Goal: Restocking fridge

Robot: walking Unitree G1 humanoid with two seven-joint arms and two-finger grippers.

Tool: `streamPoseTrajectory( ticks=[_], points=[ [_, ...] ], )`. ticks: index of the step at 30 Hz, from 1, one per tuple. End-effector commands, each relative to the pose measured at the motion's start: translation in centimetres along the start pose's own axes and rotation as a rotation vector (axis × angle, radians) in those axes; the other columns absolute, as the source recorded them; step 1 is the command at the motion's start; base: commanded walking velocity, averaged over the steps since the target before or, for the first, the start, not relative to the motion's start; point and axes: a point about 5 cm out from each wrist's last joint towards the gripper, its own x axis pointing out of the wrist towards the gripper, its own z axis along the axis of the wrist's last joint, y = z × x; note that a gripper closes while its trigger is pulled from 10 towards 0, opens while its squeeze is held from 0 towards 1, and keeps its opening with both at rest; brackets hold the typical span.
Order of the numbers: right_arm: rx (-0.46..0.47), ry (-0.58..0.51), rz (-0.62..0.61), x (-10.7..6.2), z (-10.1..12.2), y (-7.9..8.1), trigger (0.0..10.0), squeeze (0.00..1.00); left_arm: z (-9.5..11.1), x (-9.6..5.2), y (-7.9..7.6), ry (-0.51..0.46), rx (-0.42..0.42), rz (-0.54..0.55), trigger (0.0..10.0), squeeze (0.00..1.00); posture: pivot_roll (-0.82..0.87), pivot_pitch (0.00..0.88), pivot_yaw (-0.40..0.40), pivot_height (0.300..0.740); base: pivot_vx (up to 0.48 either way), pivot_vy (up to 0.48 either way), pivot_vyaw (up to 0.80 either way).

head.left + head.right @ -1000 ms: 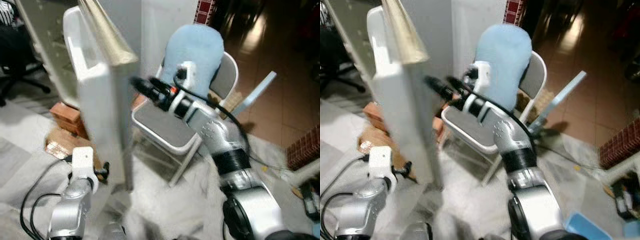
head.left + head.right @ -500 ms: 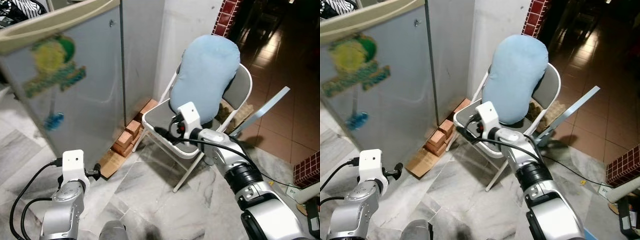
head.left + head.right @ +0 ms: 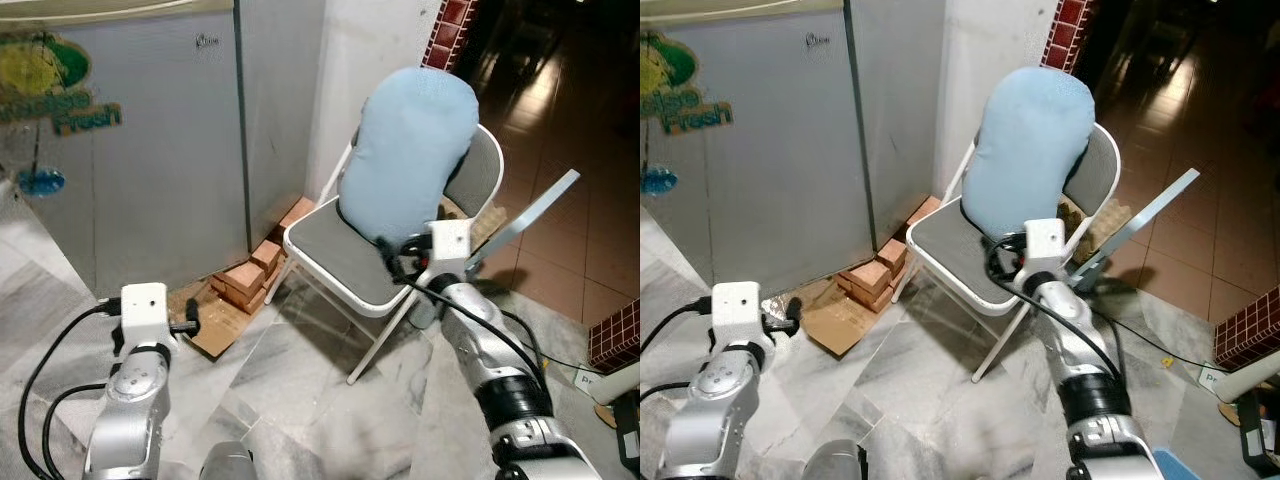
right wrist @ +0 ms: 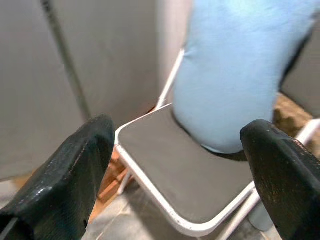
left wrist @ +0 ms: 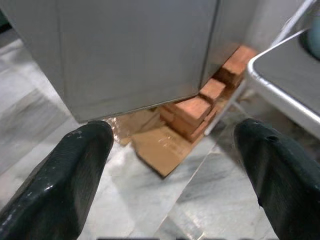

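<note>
Fridge (image 3: pixel 120 150), door open, stands at far left against the wall, a green-and-yellow sticker (image 3: pixel 45 85) on its front. Left end effector (image 5: pixel 172 165), fingers spread and empty, hangs low before the fridge's bottom corner, above the marble floor (image 3: pixel 300 400). Beside that corner lie bricks (image 3: pixel 250 275) and flattened cardboard (image 3: pixel 215 325). Centre: folding chair (image 3: pixel 340 260) bearing a blue cushion (image 3: pixel 410 150) against its backrest. Right end effector (image 4: pixel 185 165), fingers spread and empty, is held just beside the chair seat's front edge.

The fridge door (image 3: pixel 130 130) carries a green sticker (image 3: pixel 60 100) reading "Fresh".
</note>
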Motion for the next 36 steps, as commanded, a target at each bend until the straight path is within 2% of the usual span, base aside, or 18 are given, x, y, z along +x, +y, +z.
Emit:
streamPoseTrajectory(
  ticks=[1, 9, 13, 36],
  points=[
    [0.012, -0.036, -0.022, -0.1, 0.5, 0.0, 10.0, 0.0, 0.5, 0.0, 0.2, -0.033, 0.021, -0.002, 10.0, 0.0, 0.1, 0.0, -0.08, 0.74, 0.0, 0.461, 0.0],
    [-0.013, -0.041, -0.012, -0.2, 0.6, 0.8, 10.0, 0.0, 2.4, 0.4, -1.0, -0.131, 0.07, -0.058, 10.0, 0.0, 0.1, 0.0, -0.079, 0.74, 0.0, 0.45, 0.0],
    [-0.006, -0.043, -0.017, -0.1, 0.7, 0.9, 10.0, 0.0, 2.5, 0.3, -1.3, -0.137, 0.07, -0.071, 10.0, 0.0, 0.1, 0.0, -0.079, 0.74, 0.0, 0.426, 0.0],
    [-0.001, -0.036, -0.047, -0.9, 0.5, 0.6, 10.0, 0.0, 3.1, 0.2, -2.0, -0.18, 0.048, -0.102, 10.0, 0.0, 0.08, 0.0, -0.077, 0.74, -0.252, 0.411, 0.0]
  ],
)
